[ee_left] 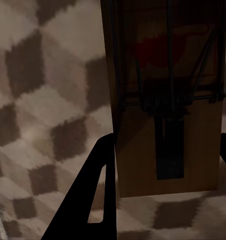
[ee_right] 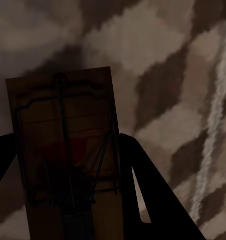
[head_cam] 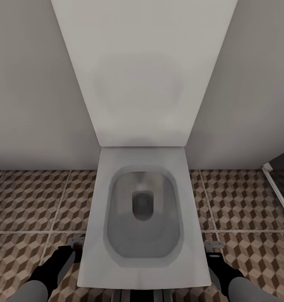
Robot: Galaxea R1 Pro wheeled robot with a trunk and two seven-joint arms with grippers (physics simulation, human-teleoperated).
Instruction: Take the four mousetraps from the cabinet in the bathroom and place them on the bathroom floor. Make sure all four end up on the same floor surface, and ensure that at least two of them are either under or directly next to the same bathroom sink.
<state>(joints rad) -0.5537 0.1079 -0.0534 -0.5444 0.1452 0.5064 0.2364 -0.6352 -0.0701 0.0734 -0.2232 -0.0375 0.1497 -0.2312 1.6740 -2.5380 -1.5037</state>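
Observation:
In the left wrist view a brown wooden mousetrap (ee_left: 168, 100) with dark wire parts and a red mark sits between my left gripper's (ee_left: 165, 165) dark fingers (ee_left: 97, 190), above the bathroom floor (ee_left: 37, 115). My right gripper (ee_right: 67, 200) likewise clamps a second mousetrap (ee_right: 67, 145) between its fingers (ee_right: 143, 190), over the cube-patterned tiles (ee_right: 168, 100). In the head view my left gripper (head_cam: 72, 247) and right gripper (head_cam: 213, 249) hang low on either side of a toilet, over the floor (head_cam: 28, 201). The cabinet and the sink are out of view.
A white toilet (head_cam: 116, 268) with its lid raised against the grey wall (head_cam: 32, 84) stands straight ahead, its bowl between my arms. A white frame edge (head_cam: 278, 191) with a dark opening runs along the far right. Tiled floor lies open on both sides.

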